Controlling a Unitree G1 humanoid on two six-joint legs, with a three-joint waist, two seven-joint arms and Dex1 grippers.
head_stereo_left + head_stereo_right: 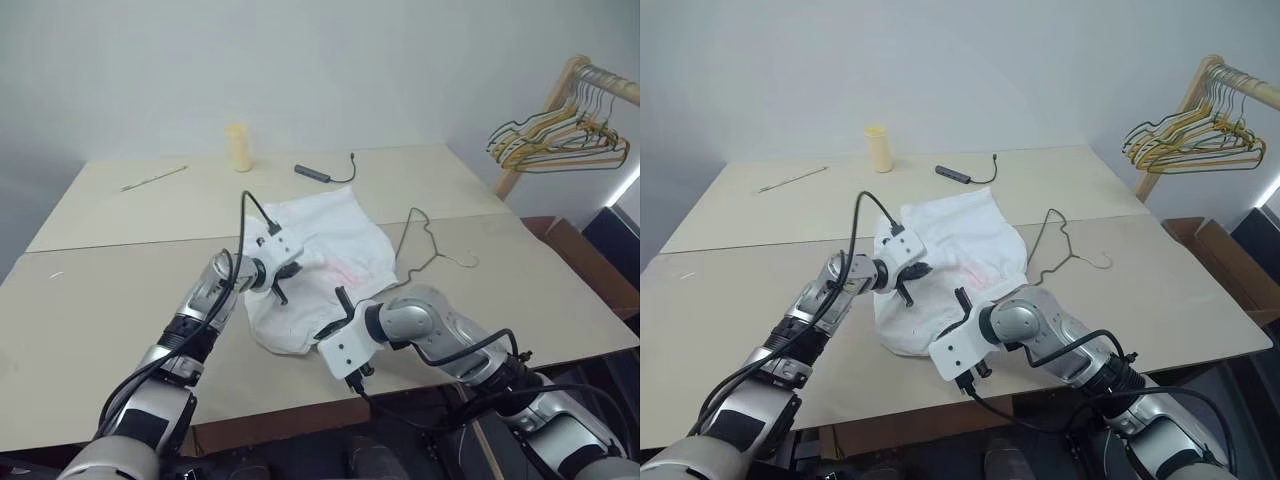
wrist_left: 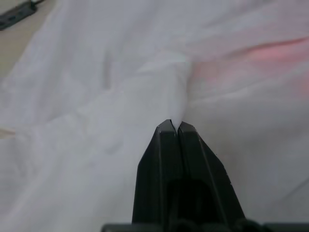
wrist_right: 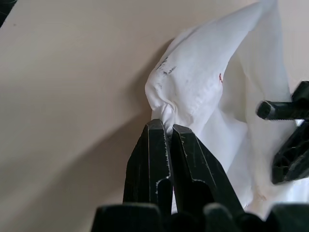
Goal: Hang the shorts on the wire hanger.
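Note:
The white shorts (image 1: 330,250) lie crumpled in the middle of the table, with a faint pink-red stain near their centre. My left gripper (image 2: 174,126) is shut, pinching a raised fold of the fabric beside the stain. My right gripper (image 3: 166,126) is shut on a bunched edge of the shorts (image 3: 193,82) at the near side and holds it slightly off the tabletop. The wire hanger (image 1: 404,240) lies flat on the table just right of the shorts, with its hook pointing right. Neither gripper touches it.
A yellow cylinder (image 1: 239,148), a dark adapter with a cable (image 1: 315,173) and a thin stick (image 1: 152,178) lie at the far side of the table. A wooden rack with several yellow and green hangers (image 1: 560,140) stands at the right, above a cardboard box (image 1: 575,250).

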